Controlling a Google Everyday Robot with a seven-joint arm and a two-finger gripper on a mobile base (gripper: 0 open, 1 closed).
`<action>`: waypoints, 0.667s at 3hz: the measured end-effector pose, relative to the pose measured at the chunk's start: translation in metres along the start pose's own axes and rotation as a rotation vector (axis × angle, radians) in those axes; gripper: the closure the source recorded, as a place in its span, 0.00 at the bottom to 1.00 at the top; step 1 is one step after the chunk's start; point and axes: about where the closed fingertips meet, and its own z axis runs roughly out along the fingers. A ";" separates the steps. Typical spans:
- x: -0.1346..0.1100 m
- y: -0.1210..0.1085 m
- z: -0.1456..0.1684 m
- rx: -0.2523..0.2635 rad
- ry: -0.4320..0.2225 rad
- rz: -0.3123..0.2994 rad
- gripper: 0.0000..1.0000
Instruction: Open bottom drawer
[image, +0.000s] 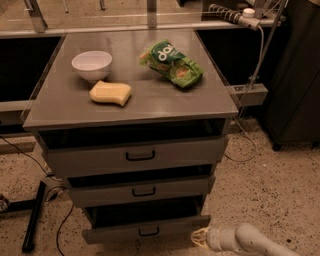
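The bottom drawer (147, 228) is the lowest of three grey drawer fronts, with a small black bar handle (149, 232) at its centre. It stands pulled out a little, with a dark gap above it. The gripper (199, 239) is at the end of a white arm (245, 241) low at the bottom right, just off the drawer's right corner and near the floor. It touches nothing that I can see.
On the cabinet top (135, 107) lie a white bowl (91, 65), a yellow sponge (110, 93) and a green chip bag (171, 63). The top drawer (135, 156) and middle drawer (140, 190) also stand slightly out. A black stand leg (34, 215) and cables lie on the floor at left.
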 end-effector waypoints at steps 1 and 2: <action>-0.005 -0.026 0.009 -0.024 0.045 -0.051 0.12; -0.012 -0.027 0.018 -0.038 0.038 -0.064 0.00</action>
